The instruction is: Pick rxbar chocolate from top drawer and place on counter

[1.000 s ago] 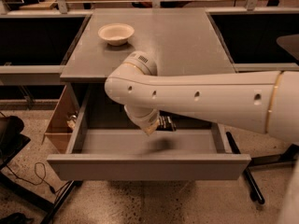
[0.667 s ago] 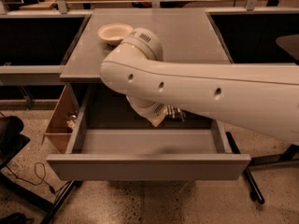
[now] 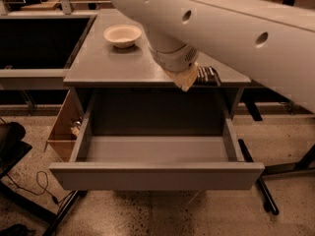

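Note:
The top drawer (image 3: 157, 176) stands pulled open under the counter (image 3: 113, 63), and its grey inside shows nothing in it. My gripper (image 3: 195, 77) hangs from the big white arm over the counter's front right edge, above the drawer's back. It is shut on the rxbar chocolate (image 3: 207, 75), a small black bar with pale lettering that sticks out to the right. I cannot tell whether the bar touches the counter.
A white bowl (image 3: 122, 35) sits at the counter's back left. A brown wooden side box (image 3: 63, 132) hangs left of the drawer. A dark recessed bay (image 3: 39, 38) lies to the left. Black chair legs (image 3: 261, 191) stand on the floor at right.
My gripper has risen out of the drawer with the bar and is now over the counter's front right edge. The drawer is left empty.

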{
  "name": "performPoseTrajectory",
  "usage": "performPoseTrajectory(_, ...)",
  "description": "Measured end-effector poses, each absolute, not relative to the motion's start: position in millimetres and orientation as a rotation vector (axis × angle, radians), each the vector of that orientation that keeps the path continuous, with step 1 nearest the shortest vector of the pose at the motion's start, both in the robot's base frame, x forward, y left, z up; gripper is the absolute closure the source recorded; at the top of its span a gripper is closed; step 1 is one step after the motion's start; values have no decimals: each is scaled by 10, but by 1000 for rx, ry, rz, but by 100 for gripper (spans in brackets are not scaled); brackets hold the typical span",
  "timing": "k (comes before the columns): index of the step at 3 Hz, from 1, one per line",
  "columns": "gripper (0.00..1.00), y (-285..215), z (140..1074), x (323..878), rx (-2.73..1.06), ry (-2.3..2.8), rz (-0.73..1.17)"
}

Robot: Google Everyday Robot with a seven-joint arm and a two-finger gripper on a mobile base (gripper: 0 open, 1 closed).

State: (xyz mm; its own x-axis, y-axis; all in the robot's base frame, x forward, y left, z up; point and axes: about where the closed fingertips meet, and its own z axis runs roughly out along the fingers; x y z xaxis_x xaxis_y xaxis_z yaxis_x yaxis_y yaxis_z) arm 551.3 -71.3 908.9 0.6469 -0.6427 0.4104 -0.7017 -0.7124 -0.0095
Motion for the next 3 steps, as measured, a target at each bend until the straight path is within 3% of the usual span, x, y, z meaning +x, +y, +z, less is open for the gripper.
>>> performPoseTrajectory(3, 100, -956, 9876, 6920, 2837, -761, 871)
